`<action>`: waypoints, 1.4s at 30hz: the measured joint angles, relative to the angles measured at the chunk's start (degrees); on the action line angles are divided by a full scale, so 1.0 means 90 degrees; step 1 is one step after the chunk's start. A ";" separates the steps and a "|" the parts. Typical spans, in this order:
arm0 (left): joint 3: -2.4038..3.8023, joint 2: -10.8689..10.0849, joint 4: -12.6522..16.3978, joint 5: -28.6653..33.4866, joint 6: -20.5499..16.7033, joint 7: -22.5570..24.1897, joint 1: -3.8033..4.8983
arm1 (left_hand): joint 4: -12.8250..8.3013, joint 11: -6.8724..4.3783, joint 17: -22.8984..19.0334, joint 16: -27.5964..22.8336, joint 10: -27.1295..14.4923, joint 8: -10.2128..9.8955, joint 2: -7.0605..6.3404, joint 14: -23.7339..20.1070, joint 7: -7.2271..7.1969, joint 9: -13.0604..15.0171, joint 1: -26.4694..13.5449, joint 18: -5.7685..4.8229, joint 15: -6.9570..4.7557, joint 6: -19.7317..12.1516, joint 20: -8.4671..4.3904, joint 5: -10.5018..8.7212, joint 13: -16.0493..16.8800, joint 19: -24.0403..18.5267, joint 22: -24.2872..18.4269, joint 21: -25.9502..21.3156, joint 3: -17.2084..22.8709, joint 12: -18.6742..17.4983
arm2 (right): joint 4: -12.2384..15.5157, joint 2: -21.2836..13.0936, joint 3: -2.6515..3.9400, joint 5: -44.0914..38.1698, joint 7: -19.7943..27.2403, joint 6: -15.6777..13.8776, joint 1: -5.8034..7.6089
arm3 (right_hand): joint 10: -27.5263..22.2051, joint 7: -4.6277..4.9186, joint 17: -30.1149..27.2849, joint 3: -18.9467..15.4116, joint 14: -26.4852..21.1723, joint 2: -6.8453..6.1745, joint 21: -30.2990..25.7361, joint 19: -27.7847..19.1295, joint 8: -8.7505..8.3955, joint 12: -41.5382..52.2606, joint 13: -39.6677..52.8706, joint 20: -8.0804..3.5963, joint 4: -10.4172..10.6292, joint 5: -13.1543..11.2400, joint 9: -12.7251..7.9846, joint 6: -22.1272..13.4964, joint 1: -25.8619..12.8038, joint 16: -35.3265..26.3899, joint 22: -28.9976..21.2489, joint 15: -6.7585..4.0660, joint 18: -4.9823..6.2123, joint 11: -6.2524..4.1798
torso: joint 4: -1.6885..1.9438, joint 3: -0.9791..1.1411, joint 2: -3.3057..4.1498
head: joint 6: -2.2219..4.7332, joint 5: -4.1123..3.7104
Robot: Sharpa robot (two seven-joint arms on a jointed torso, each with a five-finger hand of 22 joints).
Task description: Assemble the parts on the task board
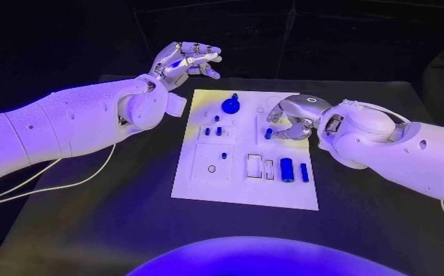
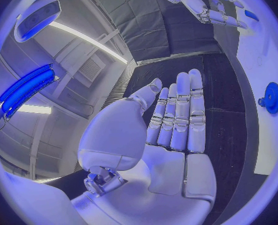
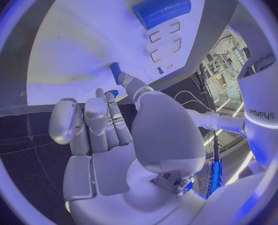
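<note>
Head view: the black bench [image 1: 111,224] carries the white board [image 1: 242,189]. The left robot hand [image 1: 188,60] hovers released (fingers spread) beyond its far edge. The right robot hand [image 1: 294,117] reaches for a small peg [image 1: 268,133] over the board's right side; a cylinder [image 1: 287,170] lies nearer.

A black table [image 1: 111,224] carries the white task board [image 1: 205,189].

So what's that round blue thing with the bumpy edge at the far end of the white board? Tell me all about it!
The blue gear is a flat, round wheel with small teeth all around its rim, plastic by the look of it, with a small blue knob beside it. It sits at the far end of the task board. Nothing touches it: the left hand hovers beyond the board's far corner, fingers apart, and the right hand is busy further along.
</note>
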 measured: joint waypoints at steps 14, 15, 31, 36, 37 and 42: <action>-0.0001 0.0007 -0.0005 0.0000 0.0016 -0.0002 0.0000 | 0.0000 0.0000 -0.0006 0.0000 0.0000 0.0000 0.0000 0.0000 0.0000 0.0000 0.0000 0.0000 0.0000 0.0000 0.0000 0.0000 0.0000 0.0000 -0.0007 0.0000 0.0000 0.0000 | -0.0210 0.0287 -0.0004 -0.0029 0.0024 0.0459 -0.0007 | 0.0473 -0.0078 -0.0003 0.0070 0.0031 0.0246 -0.0025 0.0038 0.0000 0.0213 0.0001 -0.0038 0.0015 -0.0001 0.0004 0.0210 0.0246 -0.0029 0.0025 -0.0080 0.0000 -0.0103 | -0.0002 -0.0002 -0.0002 | -0.0037 0.0021; -0.0001 0.0007 -0.0005 0.0000 0.0017 -0.0002 0.0000 | 0.0000 0.0000 -0.0006 0.0000 0.0000 0.0000 0.0000 0.0000 0.0000 0.0000 0.0000 0.0000 0.0000 0.0000 0.0000 0.0000 0.0000 0.0000 -0.0007 0.0000 0.0000 0.0000 | -0.0220 0.0297 -0.0005 -0.0030 0.0028 0.0471 -0.0008 | 0.0562 -0.0082 0.0045 0.0126 0.0033 0.0257 -0.0013 0.0061 0.0005 0.0218 0.0001 -0.0061 0.0021 -0.0001 0.0010 0.0270 0.0256 0.0008 0.0071 -0.0081 -0.0001 -0.0112 | -0.0002 -0.0002 -0.0002 | -0.0042 0.0023; -0.0001 0.0010 -0.0013 0.0000 0.0027 -0.0001 0.0000 | 0.0000 0.0000 -0.0005 0.0000 0.0000 0.0000 0.0000 0.0000 0.0000 0.0000 0.0000 0.0000 0.0000 0.0000 0.0000 0.0000 0.0000 0.0000 -0.0006 0.0000 0.0000 0.0000 | -0.0259 0.0349 -0.0010 -0.0110 0.0056 0.0420 -0.0021 | 0.1562 -0.0227 0.0428 0.0904 0.0067 0.0633 0.0306 0.0331 0.0291 0.0161 0.0048 -0.0261 -0.0170 -0.0805 0.0093 0.1091 0.0575 0.0315 0.0579 -0.0274 -0.0001 -0.0328 | -0.0008 -0.0002 -0.0007 | -0.0076 0.0032; -0.0001 0.0005 -0.0014 0.0000 0.0029 -0.0001 0.0000 | 0.0000 0.0000 -0.0005 0.0000 0.0000 0.0000 0.0000 0.0000 0.0000 0.0000 0.0000 0.0000 0.0000 0.0000 0.0000 0.0000 0.0000 0.0000 -0.0006 0.0000 0.0000 0.0000 | -0.0183 0.0305 -0.0014 -0.0132 0.0052 0.0242 -0.0025 | 0.1608 -0.0220 0.0453 0.0937 0.0067 0.0662 0.0324 0.0331 0.0293 0.0067 0.0048 -0.0261 -0.0156 -0.0806 0.0101 0.1101 0.0595 0.0347 0.0598 -0.0274 -0.0001 -0.0329 | -0.0012 -0.0002 -0.0008 | -0.0078 0.0032; -0.0001 0.0004 -0.0015 0.0000 0.0029 -0.0001 0.0000 | 0.0000 0.0000 -0.0005 0.0000 0.0000 0.0000 0.0000 0.0000 0.0000 0.0000 0.0000 0.0000 0.0000 0.0000 0.0000 0.0000 0.0000 0.0000 -0.0006 0.0000 0.0000 0.0000 | -0.0154 0.0287 -0.0014 -0.0131 0.0052 0.0200 -0.0025 | 0.1608 -0.0220 0.0453 0.0950 0.0067 0.0663 0.0323 0.0331 0.0293 0.0037 0.0047 -0.0260 -0.0150 -0.0807 0.0102 0.1101 0.0594 0.0347 0.0598 -0.0274 0.0000 -0.0329 | -0.0013 -0.0002 -0.0009 | -0.0077 0.0032; -0.0001 -0.0002 -0.0020 0.0000 0.0032 -0.0001 0.0000 | -0.0018 0.0000 -0.0005 -0.0025 0.0000 0.0000 0.0000 0.0000 0.0000 0.0000 0.0000 0.0000 0.0000 0.0000 0.0000 0.0000 0.0000 0.0000 -0.0014 -0.0026 -0.0018 0.0000 | 0.0052 0.0145 -0.0003 -0.0027 0.0070 -0.0046 -0.0020 | 0.1589 -0.0207 0.0453 0.0966 0.0067 0.0643 0.0324 0.0352 0.0241 -0.0089 0.0019 -0.0238 -0.0098 -0.0819 0.0104 0.1088 0.0420 0.0347 0.0606 -0.0274 -0.0001 -0.0311 | -0.0013 -0.0005 -0.0016 | -0.0074 0.0023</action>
